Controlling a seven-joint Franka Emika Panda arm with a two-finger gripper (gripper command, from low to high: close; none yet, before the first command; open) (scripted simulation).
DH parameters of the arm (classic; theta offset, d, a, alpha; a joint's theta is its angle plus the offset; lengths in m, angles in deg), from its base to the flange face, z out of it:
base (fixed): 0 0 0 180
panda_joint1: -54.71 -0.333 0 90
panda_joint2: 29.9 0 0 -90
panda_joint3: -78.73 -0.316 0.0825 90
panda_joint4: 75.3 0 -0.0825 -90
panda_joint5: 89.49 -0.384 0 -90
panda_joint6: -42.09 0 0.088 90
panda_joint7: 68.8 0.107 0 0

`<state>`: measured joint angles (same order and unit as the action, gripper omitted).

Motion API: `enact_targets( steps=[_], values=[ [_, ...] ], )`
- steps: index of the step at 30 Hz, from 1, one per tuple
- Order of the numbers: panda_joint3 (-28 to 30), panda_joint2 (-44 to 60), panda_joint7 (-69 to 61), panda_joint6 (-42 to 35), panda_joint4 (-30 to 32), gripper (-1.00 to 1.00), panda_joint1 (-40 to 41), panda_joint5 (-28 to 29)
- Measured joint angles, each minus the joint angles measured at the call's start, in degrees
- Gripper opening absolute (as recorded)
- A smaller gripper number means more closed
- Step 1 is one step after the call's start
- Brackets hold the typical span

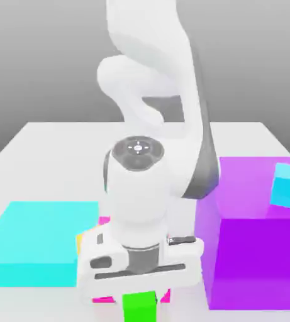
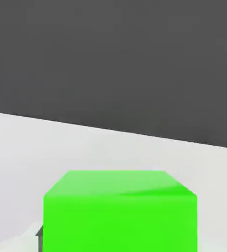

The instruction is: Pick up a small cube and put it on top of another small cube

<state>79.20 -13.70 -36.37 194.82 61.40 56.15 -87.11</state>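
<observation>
Arm [image 1: 153, 126] bent forward, wrist down, over green cube [image 1: 139, 307].

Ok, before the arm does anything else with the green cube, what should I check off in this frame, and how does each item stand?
1. Green cube sits directly below the gripper: ok.
2. Fingers closed on the green cube: cannot tell, they are hidden.
3. Green cube off the table: cannot tell.
4. Small magenta-pink cube located: no, only slivers of a large pink block peek out around the hand.
5. Green cube squarely above it: cannot tell.
6. Large purple block and cyan slab stand apart from the hand: ok.
</observation>
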Motion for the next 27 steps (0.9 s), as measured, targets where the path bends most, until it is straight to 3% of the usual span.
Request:
enact_targets(
  steps=[5,7,14,24,27],
  values=[
    [1.69,-9.69,-10.85,-8.54,1.68,-1.00,0.65,11.41],
    [1.80,-13.81,-11.83,-10.70,3.71,-1.00,1.04,12.77],
    [1.85,-28.33,-11.24,-15.68,12.97,-1.00,1.46,9.89],
    [3.54,-48.78,-12.34,-22.42,26.24,-1.00,-0.61,1.23],
    [3.69,-46.62,-12.58,-17.68,28.81,-1.00,-0.86,0.40]
  ],
)
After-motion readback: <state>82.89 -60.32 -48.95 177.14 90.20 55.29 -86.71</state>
